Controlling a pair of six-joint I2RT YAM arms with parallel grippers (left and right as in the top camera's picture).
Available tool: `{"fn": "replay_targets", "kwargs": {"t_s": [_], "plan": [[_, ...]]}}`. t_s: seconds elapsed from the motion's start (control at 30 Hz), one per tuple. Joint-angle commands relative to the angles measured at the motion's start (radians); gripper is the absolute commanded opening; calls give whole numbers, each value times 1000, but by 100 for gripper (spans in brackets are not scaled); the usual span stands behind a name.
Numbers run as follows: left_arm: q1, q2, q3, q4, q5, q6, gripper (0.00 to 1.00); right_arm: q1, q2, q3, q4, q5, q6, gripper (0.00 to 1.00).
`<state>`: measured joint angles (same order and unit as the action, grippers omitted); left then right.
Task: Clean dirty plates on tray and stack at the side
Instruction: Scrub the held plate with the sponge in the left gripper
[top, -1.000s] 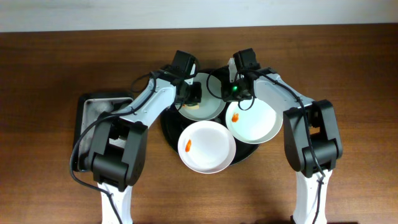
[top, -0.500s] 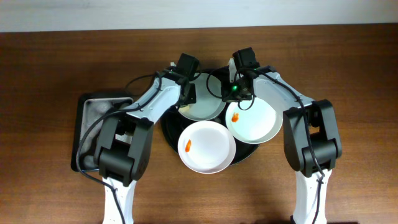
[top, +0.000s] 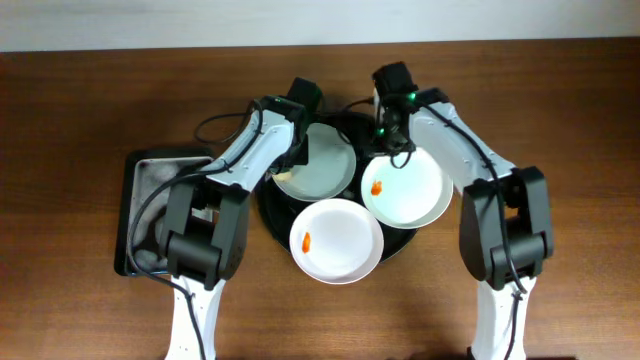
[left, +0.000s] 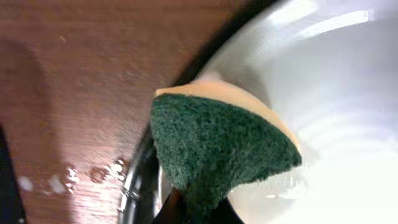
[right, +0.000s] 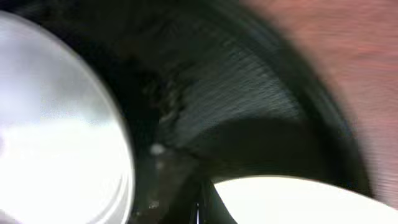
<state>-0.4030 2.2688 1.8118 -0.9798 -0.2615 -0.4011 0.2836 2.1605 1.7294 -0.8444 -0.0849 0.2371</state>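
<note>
Our left gripper (left: 194, 214) pinches the sponge (left: 217, 149), seemingly scrubbing the pale green plate (top: 325, 172); sweep inward next; right gripper (top: 388, 148) too blurred, we cannot tell.

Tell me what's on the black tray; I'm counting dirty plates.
Three plates on the tray: front white plate and right white plate, each smeared orange, and a pale green plate behind. The sponge covers part of it.

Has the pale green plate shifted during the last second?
Yes. The pale green plate slid slightly left across the black tray, toward the sponge basin.
</note>
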Motion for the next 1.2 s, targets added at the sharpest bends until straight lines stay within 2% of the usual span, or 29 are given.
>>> {"fn": "replay_targets", "kwargs": {"t_s": [0.0, 0.03, 0.1, 0.13, 0.17, 0.2, 0.27, 0.3, 0.37, 0.43, 0.53, 0.6, 0.87, 1.03, 1.17], "plan": [[13, 10, 86, -29, -50, -5, 1, -3, -42, 68, -40, 79, 7, 4], [13, 10, 86, -33, -49, -5, 1, -3, -42, 70, -50, 63, -15, 4], [13, 10, 88, -34, -33, -5, 0, -3, -41, 68, -62, -60, -89, 13], [13, 8, 91, -39, -16, -5, 0, -3, -40, 68, -60, -116, -103, 21], [13, 8, 111, -57, -4, -5, 0, -3, -27, 66, -56, -206, -105, 37], [13, 8, 133, -77, -4, -5, 0, -2, -12, 53, -33, -260, -110, 47], [13, 8, 153, -100, -4, -5, 0, 7, 50, 36, 28, -275, -99, 52], [13, 8, 153, -103, -4, -5, 0, 7, 71, 36, 41, -275, -93, 52], [13, 8, 153, -103, 5, -4, 0, 11, 124, 36, 70, -275, -71, 42], [13, 8, 153, -103, 19, -4, 0, 31, 154, 36, 71, -286, -71, 40], [13, 8, 153, -103, 30, -1, 0, 59, 169, 36, 58, -265, -39, 23], [12, 8, 153, -102, 35, -2, 0, 61, 174, 36, 39, -231, -10, 4], [12, 8, 153, -102, 83, 3, 0, 5, -29, 97, -53, 74, -14, 4], [13, 9, 153, -99, 138, 3, 0, 16, -113, 144, -155, 335, -46, 4], [13, 9, 153, -92, 168, 3, 0, 127, -120, 175, -217, 701, -50, 4]]}}
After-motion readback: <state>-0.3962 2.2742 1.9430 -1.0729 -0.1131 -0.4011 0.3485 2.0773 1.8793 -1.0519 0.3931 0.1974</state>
